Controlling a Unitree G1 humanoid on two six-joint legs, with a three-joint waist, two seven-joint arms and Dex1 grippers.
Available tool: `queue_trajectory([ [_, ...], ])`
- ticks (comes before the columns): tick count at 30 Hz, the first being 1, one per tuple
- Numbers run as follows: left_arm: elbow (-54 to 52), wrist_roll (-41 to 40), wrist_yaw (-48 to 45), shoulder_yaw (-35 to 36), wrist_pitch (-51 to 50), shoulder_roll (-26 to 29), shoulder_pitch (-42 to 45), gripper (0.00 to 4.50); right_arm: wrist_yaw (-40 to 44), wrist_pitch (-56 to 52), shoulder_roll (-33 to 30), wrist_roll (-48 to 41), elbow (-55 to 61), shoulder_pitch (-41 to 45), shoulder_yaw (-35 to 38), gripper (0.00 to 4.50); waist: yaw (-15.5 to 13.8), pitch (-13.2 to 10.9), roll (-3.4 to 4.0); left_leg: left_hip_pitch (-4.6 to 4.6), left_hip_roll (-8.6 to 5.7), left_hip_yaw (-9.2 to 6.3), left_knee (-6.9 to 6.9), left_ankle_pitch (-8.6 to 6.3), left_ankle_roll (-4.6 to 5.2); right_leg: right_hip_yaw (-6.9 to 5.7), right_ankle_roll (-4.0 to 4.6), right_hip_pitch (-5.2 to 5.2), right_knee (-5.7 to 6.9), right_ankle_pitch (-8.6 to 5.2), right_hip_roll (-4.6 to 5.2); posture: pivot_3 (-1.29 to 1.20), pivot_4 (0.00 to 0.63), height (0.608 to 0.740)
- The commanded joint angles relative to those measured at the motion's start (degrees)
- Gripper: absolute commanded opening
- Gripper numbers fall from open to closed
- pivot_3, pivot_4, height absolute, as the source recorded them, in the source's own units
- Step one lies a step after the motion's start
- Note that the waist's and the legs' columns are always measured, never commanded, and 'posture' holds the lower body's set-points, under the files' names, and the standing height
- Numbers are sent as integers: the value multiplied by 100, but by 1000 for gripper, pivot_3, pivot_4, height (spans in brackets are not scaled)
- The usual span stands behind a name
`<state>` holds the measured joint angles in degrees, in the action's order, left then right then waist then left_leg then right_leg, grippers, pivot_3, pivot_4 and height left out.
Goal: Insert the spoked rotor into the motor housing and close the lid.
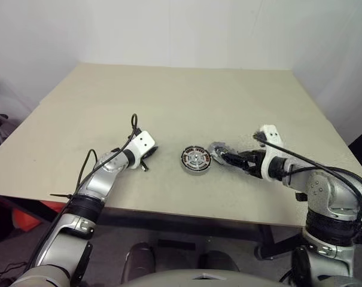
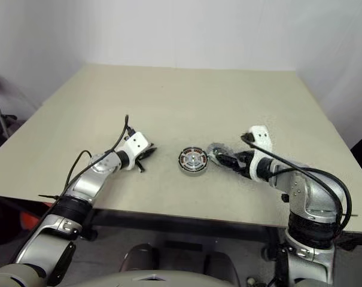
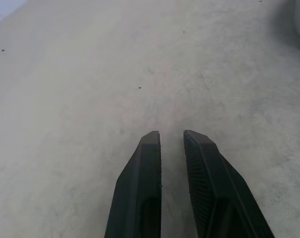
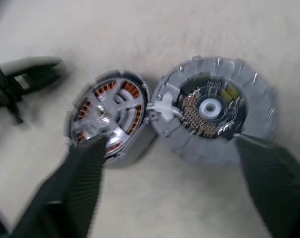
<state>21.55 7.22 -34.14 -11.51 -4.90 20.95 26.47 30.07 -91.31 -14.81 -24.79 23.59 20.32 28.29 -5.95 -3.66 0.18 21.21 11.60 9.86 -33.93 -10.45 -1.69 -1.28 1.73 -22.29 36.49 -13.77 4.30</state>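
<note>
Sitting Snug: The Wheel Is In, The Lid Waits

Sitting in the middle of the pale surface (image 1: 169, 101) is the motor housing (image 4: 110, 119), a round grey cup with copper rings inside. The spoked rotor (image 4: 107, 111) is already resting down in it, shiny and flat, so that part of the job looks done.

Right beside the cup, touching its edge, lies the lid (image 4: 216, 116). Its busy inside face, with little metal bits and a white middle, points up. I think it has to be flipped over onto the cup like a hat.

The right gripper (image 1: 219, 154) reaches toward the two parts from the right side. Its fingers (image 4: 85, 183) are spread wide apart and hold nothing. One dark finger sits by the cup and the other by the far side of the lid, and both parts lie ahead of the fingertips.

The left gripper (image 1: 146, 162) hangs low over the bare surface, a little way to the left of the cup. Its fingers (image 3: 140, 183) are nearly closed, with just a thin gap, and nothing is in them. It looks like it is waiting out of the way.
</note>
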Motion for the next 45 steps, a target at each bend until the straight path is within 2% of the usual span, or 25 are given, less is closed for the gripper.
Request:
queue_trajectory([
  [1, -75, -21, 16, 35, 143, 5, 112, 831, -708, -119, 399, -610, -328, 269, 1003, 4461, 1, 1, 2, 0, -2, 1, 0, 1, -1, 1, 0, -2, 1, 0, 3, 0, 0, 740],
  [4, -104, -18, -2, 30, 132, 14, 102, 831, -1721, -119, 872, -703, -769, 518, 1774, 4461, 16, 2, 4, -6, -3, 3, 3, 5, -8, 2, 0, -2, 5, 0, 4, 0, 0, 740],
  [9, -156, -13, -51, 31, 107, 86, 75, 831, -2952, -119, 1381, -1295, -1048, 678, 2508, 4461, 22, 4, 7, -17, -17, 5, 77, 40, -68, 3, 3, -18, -2, -3, 10, 0, 0, 740],
  [21, -123, 14, -93, 24, 126, 220, 96, 831, -4506, -119, 1648, -3545, -1574, 556, 2477, 4461, 45, 5, 9, -29, -10, 3, 103, 50, -84, -2, -28, -19, -4, -32, 3, 0, 0, 740],
  [25, -151, 16, -115, 26, 105, 241, 81, 831, -4712, -119, 1643, -4071, -1755, 603, 2249, 4461, 31, 6, 15, -14, -11, 5, 117, 56, -94, -2, -25, -38, -4, -33, 1, 0, 0, 740],
  [30, -179, 24, -132, 44, 83, 272, 85, 831, -4590, 186, 1522, -3595, -2093, 740, 2012, 4461, -1, 6, 15, 2, -15, 4, 118, 56, -95, -3, 7, -44, -14, -13, 3, 0, 0, 740],
  [37, -399, 24, -123, 27, -9, 299, -63, 831, -4136, 1409, 1206, -2831, -2287, 517, 1098, 4461, 4, 6, 13, -7, -14, 4, 118, 61, -103, -3, -29, -33, -14, -32, 4, 0, 0, 740],
  [42, -502, 30, -105, 21, -101, 285, -108, 831, -3785, 2049, 1178, -2785, -2529, 670, 755, 4461, 7, 7, 11, -17, -14, 3, 117, 76, -127, -3, -32, -24, -14, -32, 7, 0, 0, 740],
  [45, -498, 43, -93, 14, -124, 270, -93, 831, -3435, 2498, 1177, -2542, -2695, 718, 308, 4461, 9, 7, 11, -13, -14, 3, 117, 79, -133, -3, -34, -25, -15, -32, 8, 0, 0, 740],
])
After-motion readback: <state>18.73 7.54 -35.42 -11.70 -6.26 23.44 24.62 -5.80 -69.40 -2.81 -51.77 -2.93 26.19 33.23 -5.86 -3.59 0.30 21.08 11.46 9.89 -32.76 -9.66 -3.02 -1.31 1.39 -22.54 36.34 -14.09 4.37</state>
